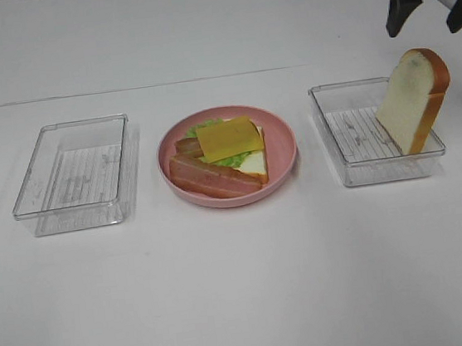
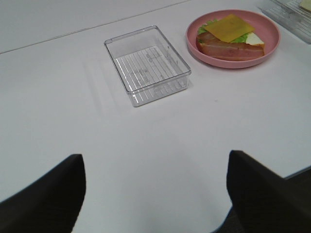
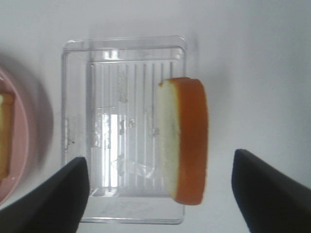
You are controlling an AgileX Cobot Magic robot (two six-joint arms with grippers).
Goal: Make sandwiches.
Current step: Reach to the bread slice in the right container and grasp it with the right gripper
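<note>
An open-faced sandwich (image 1: 229,137) lies on the pink plate (image 1: 281,134): a white bread slice (image 1: 253,164) under green lettuce, bacon strips (image 1: 210,175) and a yellow cheese slice on top. A second bread slice (image 1: 413,100) stands on edge in the right clear tray (image 1: 356,174), leaning on its far-right wall. My right gripper (image 1: 427,13) hangs open high above that slice, and in its wrist view the right gripper (image 3: 159,158) has its fingers either side of the bread (image 3: 182,141), well apart from it. My left gripper (image 2: 155,160) is open and holds nothing.
An empty clear tray (image 1: 77,215) stands left of the plate, and it shows as the tray (image 2: 147,72) beside the plate (image 2: 272,29) in the left wrist view. White tabletop surrounds everything. The table's near corner shows by the left gripper's finger (image 2: 262,194).
</note>
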